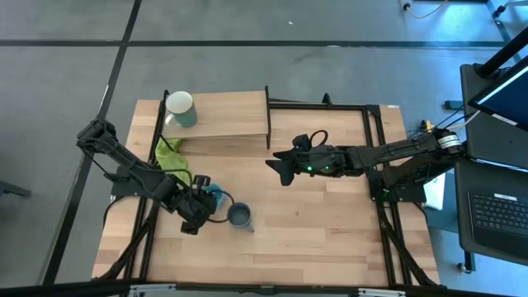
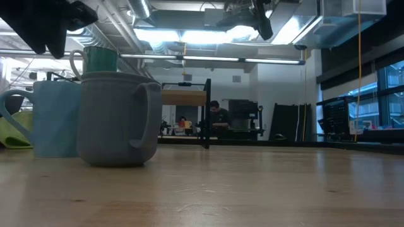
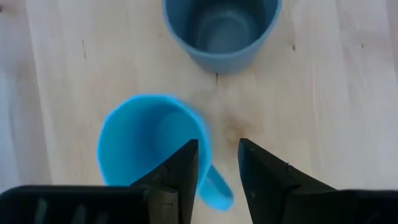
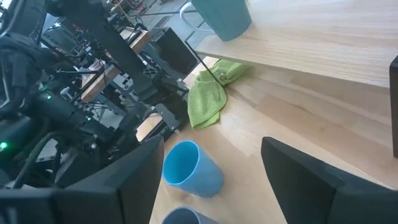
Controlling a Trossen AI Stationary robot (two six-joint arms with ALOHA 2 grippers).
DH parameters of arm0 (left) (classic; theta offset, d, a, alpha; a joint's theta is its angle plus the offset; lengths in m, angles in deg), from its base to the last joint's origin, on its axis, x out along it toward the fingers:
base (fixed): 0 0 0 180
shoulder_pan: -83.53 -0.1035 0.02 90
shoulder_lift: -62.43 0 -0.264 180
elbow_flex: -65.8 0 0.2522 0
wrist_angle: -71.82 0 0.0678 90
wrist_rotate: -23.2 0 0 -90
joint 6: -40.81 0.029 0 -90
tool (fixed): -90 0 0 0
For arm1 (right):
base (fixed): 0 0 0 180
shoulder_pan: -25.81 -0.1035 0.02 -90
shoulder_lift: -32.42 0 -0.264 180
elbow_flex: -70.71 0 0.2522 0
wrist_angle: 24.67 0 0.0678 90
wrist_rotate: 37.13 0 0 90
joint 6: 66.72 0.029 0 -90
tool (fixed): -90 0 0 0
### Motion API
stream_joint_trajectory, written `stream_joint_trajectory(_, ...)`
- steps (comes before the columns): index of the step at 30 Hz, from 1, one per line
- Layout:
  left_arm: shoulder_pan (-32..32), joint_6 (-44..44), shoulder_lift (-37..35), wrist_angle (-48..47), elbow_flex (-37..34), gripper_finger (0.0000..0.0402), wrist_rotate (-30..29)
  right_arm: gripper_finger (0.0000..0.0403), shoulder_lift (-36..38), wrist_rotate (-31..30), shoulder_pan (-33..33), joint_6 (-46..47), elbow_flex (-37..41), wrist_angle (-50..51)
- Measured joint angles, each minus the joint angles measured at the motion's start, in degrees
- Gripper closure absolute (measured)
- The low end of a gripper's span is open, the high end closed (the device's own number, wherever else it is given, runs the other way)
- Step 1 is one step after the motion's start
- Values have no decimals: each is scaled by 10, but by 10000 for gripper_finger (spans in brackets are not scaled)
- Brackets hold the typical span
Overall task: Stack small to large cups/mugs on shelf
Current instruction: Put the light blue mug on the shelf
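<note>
A light wooden shelf (image 1: 227,115) on thin black supports stands at the far side of the tabletop (image 1: 330,223), and one pale green mug (image 1: 181,108) with a white inside already sits upright at its left end. Two mugs remain on the table below: a light blue mug (image 1: 216,198) and, just beside it, a dark grey-blue mug (image 1: 240,216), both upright and open-mouthed. A lime-green cloth (image 1: 171,155) lies crumpled between the shelf and the left arm.

The step in hand looks to be the pick-up of the light blue mug. The left gripper (image 3: 217,165) hangs directly above that mug, its fingers parted and empty, straddling the spot where the handle meets the rim, one finger over the mouth and the other outside it. The next move likely calls for a short descent and a firm pinch on the wall or handle, without nudging the grey-blue neighbour, then a lift to the shelf.

The right gripper (image 1: 280,167) waits over the middle of the table near the shelf's right end, fingers spread and holding nothing.

The blue mug appears smooth, matte and thick-walled, with a looped handle.
</note>
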Motion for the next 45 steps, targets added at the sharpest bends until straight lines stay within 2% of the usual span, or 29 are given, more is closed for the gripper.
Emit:
stream_joint_trajectory(7, 0, -15, 30, 3, -7, 294, -3, 131, 0, 4, 0, 0, 0, 0)
stream_joint_trajectory(20, 0, -43, 31, 39, -47, 294, -2, 131, 0, 16, -1, 0, 0, 2)
stream_joint_trajectory(25, 0, -48, 31, 48, -72, 294, 20, 131, 0, 15, -1, 0, 0, 2)
stream_joint_trajectory(37, -19, -42, 33, 62, -77, 294, 2, 131, 0, 15, -1, 2, 0, 2)
stream_joint_trajectory(40, -21, -42, 33, 68, -83, 305, 2, 131, 0, 15, -1, 2, 0, 2)
stream_joint_trajectory(45, -21, -42, 33, 69, -91, 344, 5, 131, 0, 15, -1, 2, 0, 2)
